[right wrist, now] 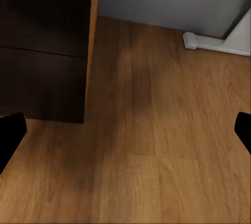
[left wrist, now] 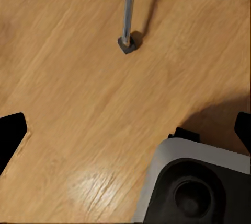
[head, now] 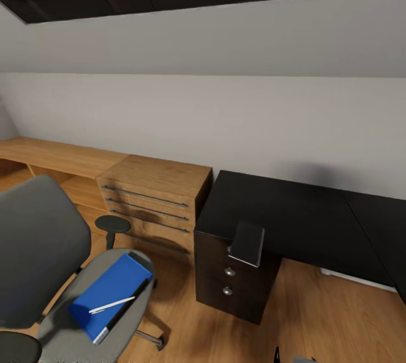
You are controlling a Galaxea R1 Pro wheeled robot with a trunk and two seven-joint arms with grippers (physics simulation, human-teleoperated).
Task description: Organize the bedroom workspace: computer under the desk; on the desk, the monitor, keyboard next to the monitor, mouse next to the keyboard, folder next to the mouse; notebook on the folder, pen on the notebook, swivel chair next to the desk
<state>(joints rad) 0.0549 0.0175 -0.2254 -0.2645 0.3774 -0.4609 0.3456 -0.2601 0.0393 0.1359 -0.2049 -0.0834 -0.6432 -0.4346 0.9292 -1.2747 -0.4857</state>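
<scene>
At 7 o'clock in the head view, the chair (head: 51, 272) carries the blue folder (head: 110, 295) on its seat, with the pen (head: 111, 305) lying across it. The black worktop (head: 293, 222) spreads at 3 o'clock, and the notebook (head: 247, 244) sits on its near corner above the drawers. A wooden chest (head: 155, 202) stands just beside it. Both wrist views look down on the wood floor (right wrist: 157, 156). The left pincer (left wrist: 125, 130) and the right pincer (right wrist: 125, 130) gape wide, holding nothing.

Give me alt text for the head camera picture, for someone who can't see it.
A blue folder with a white pen on top lies on a grey swivel chair, left of a black desk whose corner holds a small grey notebook.
</scene>
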